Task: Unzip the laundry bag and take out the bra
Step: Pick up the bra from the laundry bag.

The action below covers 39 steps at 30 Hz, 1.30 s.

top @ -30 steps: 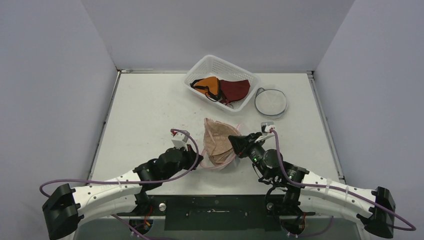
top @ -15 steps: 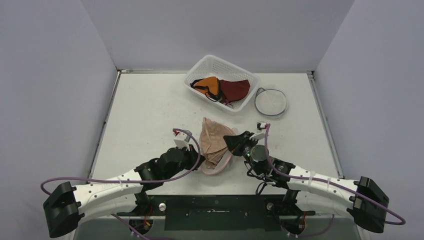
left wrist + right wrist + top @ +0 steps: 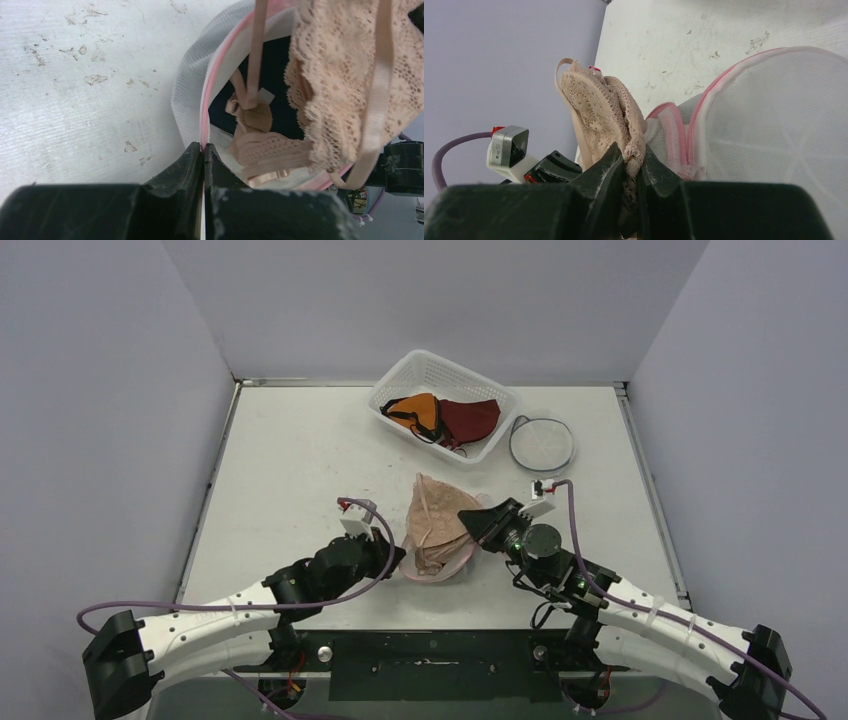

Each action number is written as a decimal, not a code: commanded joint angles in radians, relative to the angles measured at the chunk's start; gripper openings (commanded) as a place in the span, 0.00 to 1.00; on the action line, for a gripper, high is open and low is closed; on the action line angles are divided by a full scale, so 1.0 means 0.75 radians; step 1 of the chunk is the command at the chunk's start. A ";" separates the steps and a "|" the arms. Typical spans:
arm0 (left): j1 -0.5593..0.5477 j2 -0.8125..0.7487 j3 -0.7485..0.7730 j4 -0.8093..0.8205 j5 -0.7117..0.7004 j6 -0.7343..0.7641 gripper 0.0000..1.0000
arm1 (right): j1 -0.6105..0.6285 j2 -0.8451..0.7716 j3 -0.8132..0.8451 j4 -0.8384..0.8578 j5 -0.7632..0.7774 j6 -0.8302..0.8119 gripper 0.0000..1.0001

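Left end effector [image 3: 204, 150] clamped tight on the laundry bag [image 3: 185, 100], at its pink-edged rim. Right end effector [image 3: 633, 159] pinched on the bra [image 3: 600, 102], lace edge. Bra half out, draped over the open bag, mid table [image 3: 290, 460]. Soft, light, snag-prone lace (straps trail inside); a bunched cup edge looks the safer hold. Basket [image 3: 399, 376] beyond.

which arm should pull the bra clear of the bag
Right: the right end effector is shut on the bra, while the left end effector pins the laundry bag by its pink rim.
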 commanded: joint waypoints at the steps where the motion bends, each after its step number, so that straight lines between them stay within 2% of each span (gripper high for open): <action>1: -0.010 -0.020 -0.007 -0.008 -0.050 0.015 0.00 | -0.006 -0.104 -0.052 -0.080 -0.031 0.030 0.05; 5: -0.009 0.003 -0.020 -0.004 -0.075 0.030 0.00 | -0.007 -0.197 -0.154 -0.081 -0.059 0.045 0.05; 9: -0.008 0.070 -0.029 0.029 -0.083 0.032 0.00 | -0.016 -0.295 -0.229 0.126 -0.188 0.021 0.05; 14: -0.008 0.145 -0.025 0.105 -0.054 0.030 0.00 | -0.036 -0.301 -0.194 0.313 -0.300 -0.028 0.05; 19: -0.012 0.159 -0.023 0.134 -0.025 0.015 0.00 | -0.036 -0.356 -0.217 0.497 -0.226 -0.094 0.05; 27: -0.013 0.086 -0.022 0.107 0.021 -0.010 0.00 | -0.037 -0.420 -0.182 0.596 -0.076 -0.331 0.05; 33: -0.010 0.009 0.043 0.073 0.087 -0.055 0.00 | -0.035 -0.245 -0.019 0.374 -0.095 -0.399 0.05; 39: -0.014 0.032 0.116 0.115 0.179 -0.056 0.00 | -0.032 -0.038 -0.044 0.527 -0.160 -0.289 0.05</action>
